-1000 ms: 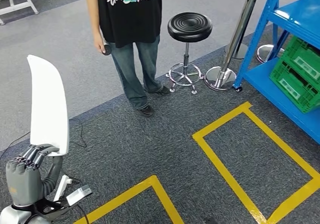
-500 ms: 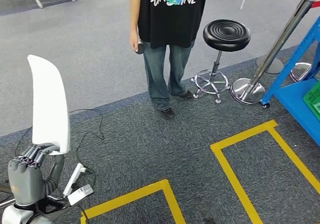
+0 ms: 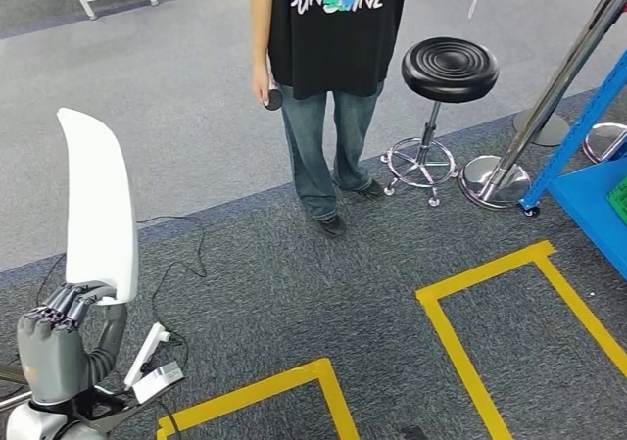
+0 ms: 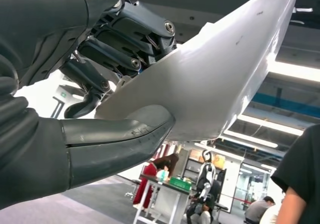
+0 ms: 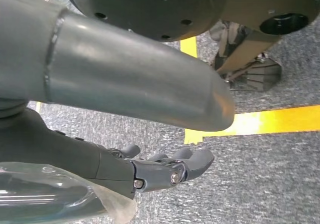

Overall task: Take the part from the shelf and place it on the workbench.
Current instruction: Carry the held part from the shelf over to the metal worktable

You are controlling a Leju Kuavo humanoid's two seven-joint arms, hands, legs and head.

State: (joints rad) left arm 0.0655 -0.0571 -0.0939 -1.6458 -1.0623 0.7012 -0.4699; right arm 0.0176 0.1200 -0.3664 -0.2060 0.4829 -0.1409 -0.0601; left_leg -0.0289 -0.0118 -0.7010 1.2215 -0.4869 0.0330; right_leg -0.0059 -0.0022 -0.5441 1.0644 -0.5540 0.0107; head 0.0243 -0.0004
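The part is a long curved white plastic panel point(image 3: 98, 200). It stands upright at the lower left of the head view, and my left hand point(image 3: 55, 347) grips its bottom end. In the left wrist view the same white panel point(image 4: 222, 69) lies clamped between the grey thumb and the dark fingers point(image 4: 124, 49) of my left hand point(image 4: 113, 104). My right hand point(image 5: 162, 169) hangs over the carpet with its fingers extended and apart, holding nothing. The blue shelf point(image 3: 592, 190) shows at the right edge of the head view.
A person in a black T-shirt and jeans point(image 3: 325, 77) stands ahead, with a black stool point(image 3: 444, 77) beside them. A slanted metal pole on a round base point(image 3: 503, 180) stands by the shelf. Yellow tape lines point(image 3: 473, 362) mark the carpet. Cables and a white power strip point(image 3: 152, 357) lie near my left hand.
The camera has swung left: the person, stool and shelf have shifted to the right in the picture. My left hand still holds the white panel the same way.
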